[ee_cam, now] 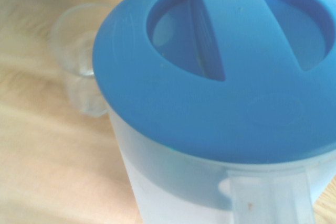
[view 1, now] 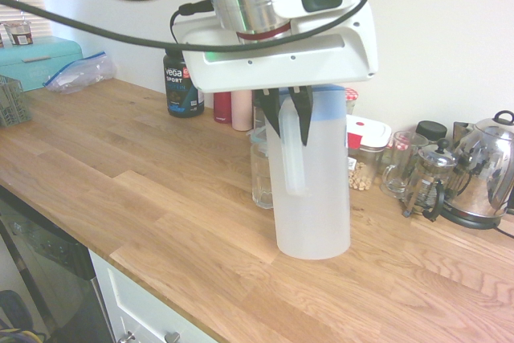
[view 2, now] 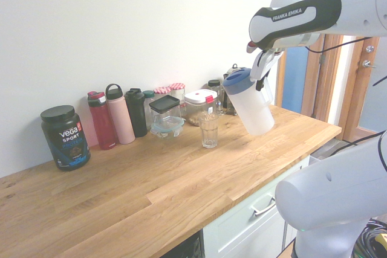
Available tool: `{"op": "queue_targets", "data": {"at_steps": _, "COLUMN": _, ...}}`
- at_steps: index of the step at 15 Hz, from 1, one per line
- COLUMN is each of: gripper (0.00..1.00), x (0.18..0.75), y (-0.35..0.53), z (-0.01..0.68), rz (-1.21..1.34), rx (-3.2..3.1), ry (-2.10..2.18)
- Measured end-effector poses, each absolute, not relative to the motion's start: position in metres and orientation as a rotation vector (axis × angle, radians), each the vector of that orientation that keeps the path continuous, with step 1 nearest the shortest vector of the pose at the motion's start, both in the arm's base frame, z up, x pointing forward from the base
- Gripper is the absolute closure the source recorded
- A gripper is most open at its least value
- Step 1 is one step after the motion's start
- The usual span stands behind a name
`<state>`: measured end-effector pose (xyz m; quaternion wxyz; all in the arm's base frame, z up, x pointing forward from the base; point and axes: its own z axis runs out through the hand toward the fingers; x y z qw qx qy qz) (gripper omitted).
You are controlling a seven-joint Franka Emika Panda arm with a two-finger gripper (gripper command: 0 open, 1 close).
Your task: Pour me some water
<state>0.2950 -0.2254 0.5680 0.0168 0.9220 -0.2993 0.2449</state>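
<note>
A long wooden countertop (view 2: 181, 179) runs along the white wall. Toward its back stand a black Vega tub (view 2: 65, 136), a red bottle (view 2: 101, 120), a pink bottle (view 2: 120, 115), a dark bottle (view 2: 137, 112), lidded jars (view 2: 171, 93) and clear containers (view 2: 165, 115). A drinking glass (view 2: 209, 130) stands further forward. At one end sit a French press (view 1: 426, 181) and a steel kettle (view 1: 483, 171); at the other, a teal box (view 1: 36, 59).
</note>
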Motion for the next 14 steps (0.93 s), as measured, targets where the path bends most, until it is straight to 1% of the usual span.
{"op": "queue_targets", "data": {"at_steps": 3, "gripper": 1.00, "x": 0.286, "y": -0.223, "z": 0.556, "rz": 0.909, "rx": 2.812, "ry": -1.117}}
{"op": "queue_targets", "data": {"at_steps": 7, "gripper": 1.00, "x": 0.271, "y": -0.197, "z": 0.527, "rz": 1.083, "rx": 2.743, "ry": -1.343}}
{"op": "queue_targets", "data": {"at_steps": 8, "gripper": 1.00, "x": 0.263, "y": -0.192, "z": 0.531, "rz": 1.129, "rx": 2.724, "ry": -1.388}}
{"op": "queue_targets", "data": {"at_steps": 12, "gripper": 1.00, "x": 0.244, "y": -0.164, "z": 0.588, "rz": 1.397, "rx": 2.650, "ry": -1.484}}
{"op": "queue_targets", "data": {"at_steps": 14, "gripper": 1.00, "x": 0.243, "y": -0.133, "z": 0.598, "rz": 1.380, "rx": 2.689, "ry": -1.456}}
